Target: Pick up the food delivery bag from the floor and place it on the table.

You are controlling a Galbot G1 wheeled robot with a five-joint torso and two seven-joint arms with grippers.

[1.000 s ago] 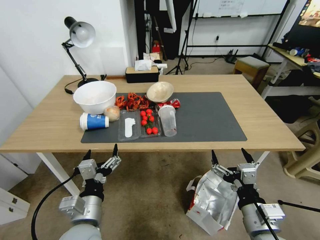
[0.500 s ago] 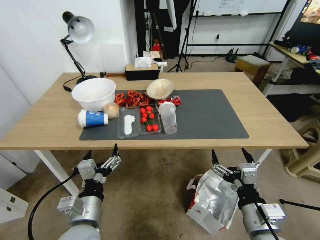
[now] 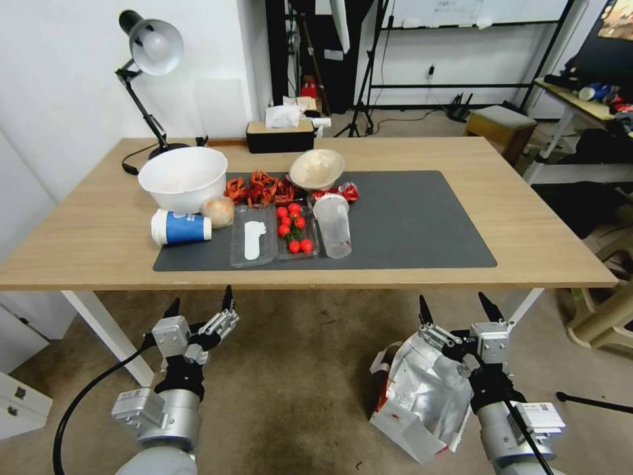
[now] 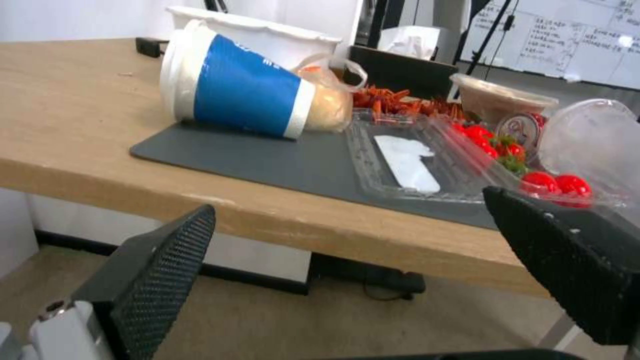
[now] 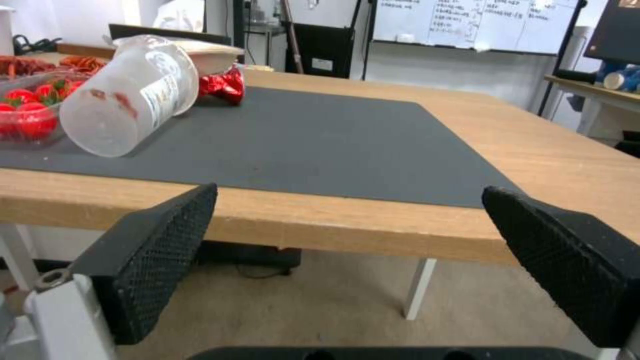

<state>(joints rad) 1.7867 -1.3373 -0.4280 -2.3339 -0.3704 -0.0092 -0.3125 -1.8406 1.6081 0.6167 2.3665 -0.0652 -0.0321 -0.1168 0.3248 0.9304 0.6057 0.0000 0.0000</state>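
Table (image 3: 99,231) nearer in view, hands unmoved, prob. camera shift

A white bowl (image 3: 182,177) stands near a black desk lamp (image 3: 146,72); a blue paper cup (image 3: 180,227) lies on its side below it; cherry tomatoes (image 3: 293,229) fill a clear tray beside a toppled plastic cup (image 3: 333,225); a tissue box (image 3: 280,136) sits behind.

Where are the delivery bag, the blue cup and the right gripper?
food delivery bag (image 3: 425,389), head view, foil lining.
blue cup (image 3: 185,227), head view, blue sleeve.
right gripper (image 3: 456,309), head view, empty between fingertips.
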